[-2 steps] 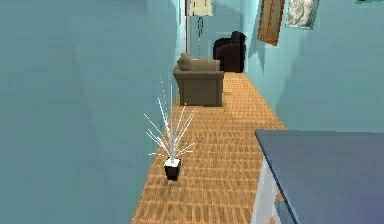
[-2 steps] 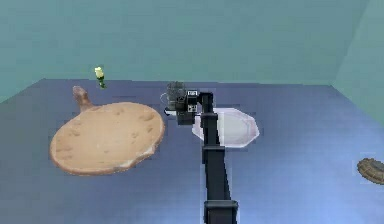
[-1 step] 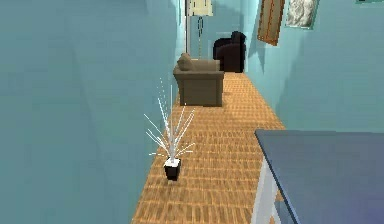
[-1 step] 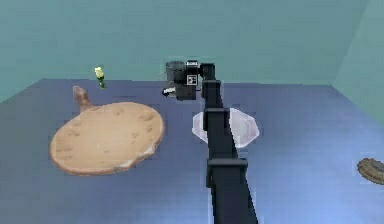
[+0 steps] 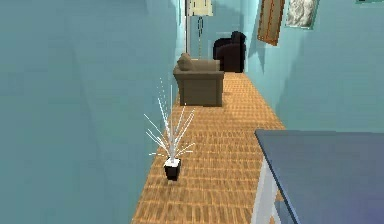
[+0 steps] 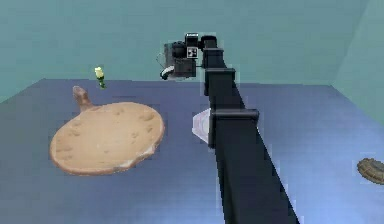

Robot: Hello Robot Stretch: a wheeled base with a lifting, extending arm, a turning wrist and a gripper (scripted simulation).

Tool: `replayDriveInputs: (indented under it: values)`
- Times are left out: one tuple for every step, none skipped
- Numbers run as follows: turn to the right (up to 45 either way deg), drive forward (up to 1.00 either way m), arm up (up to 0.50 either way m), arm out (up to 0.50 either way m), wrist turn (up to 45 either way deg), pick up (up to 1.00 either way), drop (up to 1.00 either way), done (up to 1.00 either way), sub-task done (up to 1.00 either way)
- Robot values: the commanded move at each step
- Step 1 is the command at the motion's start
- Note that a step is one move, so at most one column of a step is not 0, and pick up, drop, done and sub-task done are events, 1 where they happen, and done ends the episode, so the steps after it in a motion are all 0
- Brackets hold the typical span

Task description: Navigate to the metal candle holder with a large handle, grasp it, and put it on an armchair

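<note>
My arm (image 6: 245,150) rises across a blue-grey tabletop (image 6: 320,120) in the arm side view. The gripper (image 6: 168,64) stands near the table's far edge, with the teal wall behind it. A small pale grey piece (image 6: 164,73) shows at its far end; I cannot tell whether the gripper holds anything. A small green and yellow thing (image 6: 99,74) stands on the table to the left of the gripper. In the forward view a grey-brown armchair (image 5: 198,80) stands down the corridor, with a dark armchair (image 5: 230,50) behind it.
A flat round tan thing (image 6: 108,138) with a short handle lies on the table's left. A pale grey lump (image 6: 202,125) sits beside the arm, a dark thing (image 6: 372,168) at the right edge. A potted spiky white plant (image 5: 172,152) stands on the wooden floor; a table corner (image 5: 325,170) fills the lower right.
</note>
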Motion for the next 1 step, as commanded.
replayDriveInputs:
  values:
    - [0.0,0.00,0.00,0.00,-45.0,0.00,0.00,0.00,0.00]
